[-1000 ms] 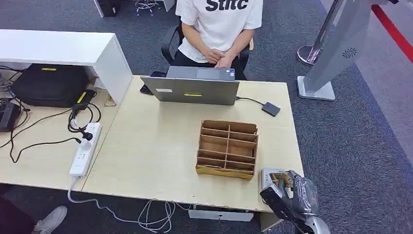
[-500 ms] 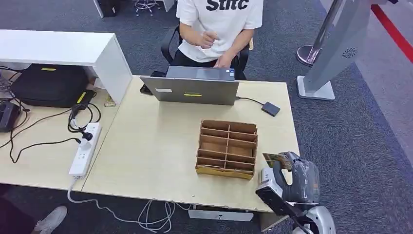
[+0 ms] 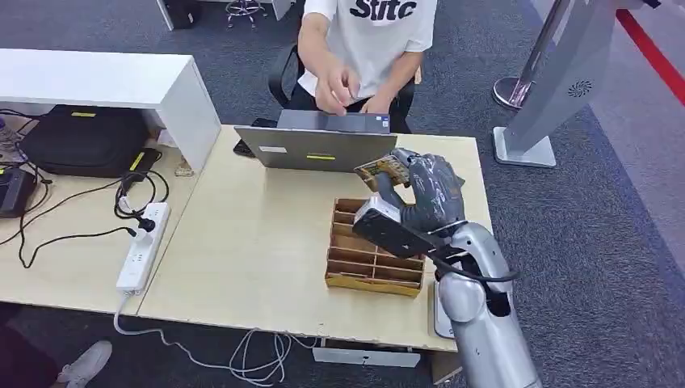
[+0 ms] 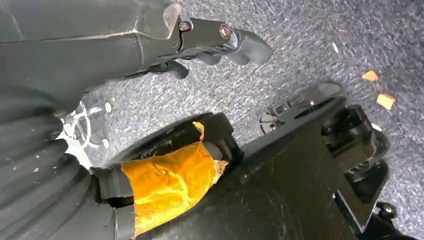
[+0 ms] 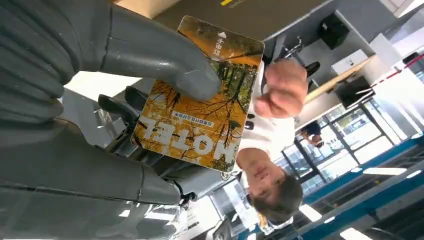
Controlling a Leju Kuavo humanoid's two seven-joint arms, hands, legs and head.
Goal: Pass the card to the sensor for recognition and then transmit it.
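Head view, right hand [image 3: 420,190] gripping card [image 3: 380,170] edge-on, left hand [image 4: 220,42] grip unclear.

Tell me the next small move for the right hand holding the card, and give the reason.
Probably carry the card a little further forward, toward the person's hand raised behind the laptop. The right hand grips the card above the wooden organizer, lifted off the table, and the right wrist view shows the person's hand beyond the card. Which item is the sensor is unclear.
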